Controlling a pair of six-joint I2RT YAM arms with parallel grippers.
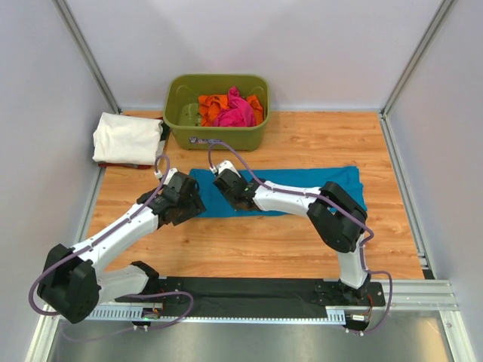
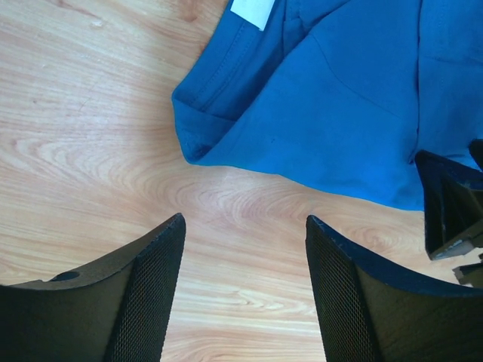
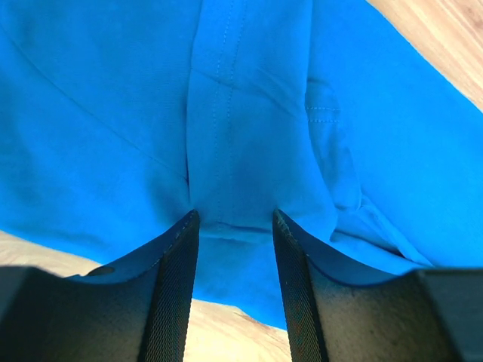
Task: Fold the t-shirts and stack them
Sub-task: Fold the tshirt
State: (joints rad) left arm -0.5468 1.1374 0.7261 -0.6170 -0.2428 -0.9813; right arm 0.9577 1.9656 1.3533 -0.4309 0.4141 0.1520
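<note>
The teal-blue t-shirt [image 1: 287, 176] lies as a long folded strip across the middle of the table [image 1: 249, 241], and both arms reach to its left end. The left gripper [image 2: 243, 226] is open and has only bare wood between its fingers; the corner of the shirt lies just above them in the left wrist view, apart from both pads. If it shuts where it is, I think it catches nothing, or only the top layer of that loose corner.

The right gripper [image 3: 232, 215] stands with its jaws partly apart, astride a stitched ridge of the cloth (whether it already pinches this I cannot tell). The danger here is an uneven lift. One side would rise and the other stay flat, so the fold would come out crooked or the strip would open.

The white t-shirt [image 1: 124, 136] waits folded at the upper left. The pink t-shirt [image 1: 238, 111] and the orange t-shirt [image 1: 211, 109] lie crumpled in the green tub [image 1: 226, 137].
</note>
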